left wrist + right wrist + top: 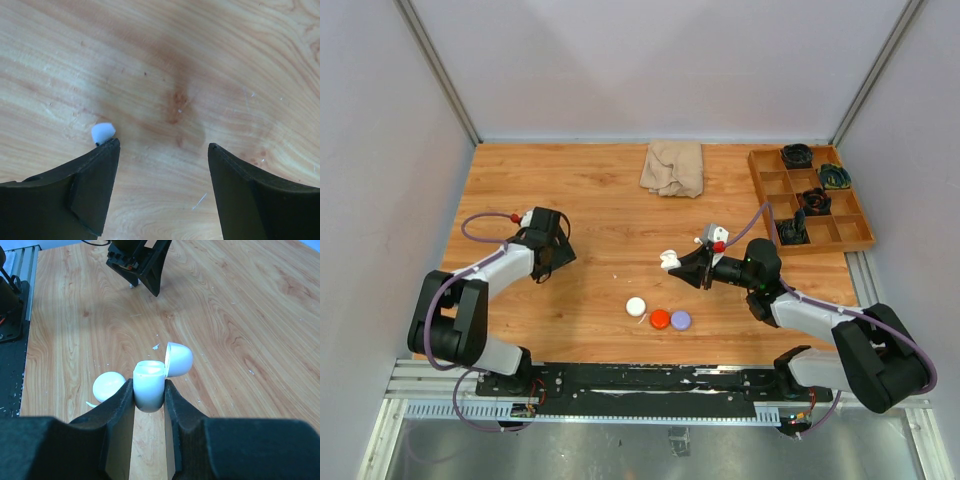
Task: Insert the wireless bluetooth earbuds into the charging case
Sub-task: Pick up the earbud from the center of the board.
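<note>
My right gripper [149, 390] is shut on the white charging case [149, 382], held upright above the table with its lid [178, 359] flipped open; it also shows in the top view [670, 261]. My left gripper [164, 147] is open and low over the wood, at the table's left in the top view [551, 267]. A tiny white earbud [103, 133] lies on the table just past the tip of its left finger, outside the jaws. No red or purple earbuds show.
Three round pucks lie near the front centre: white [636, 306], red [660, 319], purple [681, 320]. A beige cloth [672, 167] lies at the back. A wooden compartment tray [855, 225] with dark items stands at the back right.
</note>
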Tool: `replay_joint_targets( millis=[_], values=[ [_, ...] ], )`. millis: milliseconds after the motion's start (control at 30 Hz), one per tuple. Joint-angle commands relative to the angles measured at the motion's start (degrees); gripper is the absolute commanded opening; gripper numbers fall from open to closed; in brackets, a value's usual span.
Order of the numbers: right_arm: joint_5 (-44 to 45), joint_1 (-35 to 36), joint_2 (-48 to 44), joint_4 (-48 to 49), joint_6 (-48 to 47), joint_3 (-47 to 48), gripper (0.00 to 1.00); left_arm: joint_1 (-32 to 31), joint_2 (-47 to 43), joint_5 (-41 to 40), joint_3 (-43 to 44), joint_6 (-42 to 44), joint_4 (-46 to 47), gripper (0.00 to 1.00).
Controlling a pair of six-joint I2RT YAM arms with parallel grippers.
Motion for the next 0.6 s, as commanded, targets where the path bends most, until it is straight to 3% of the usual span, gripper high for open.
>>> replay_joint_targets(
  millis=[0, 333, 567],
  values=[
    [0.5, 2.38, -0.98, 0.49, -1.24, 1.69, 0.01, 0.33, -4.16, 0.16, -1.01, -1.21, -2.81, 0.76],
    [0.83, 2.44, -1.95, -1.22, -1.9, 1.87, 0.01, 0.5, -5.84, -7.52, 4.91, 0.76, -11.26, 0.71],
    [1.97, 3.27, -3.36, -4.56, -4.08, 2.34, 0.01, 3.42, 0.07, -4.8, 11.3, 9.3, -17.5, 0.67]
  ],
)
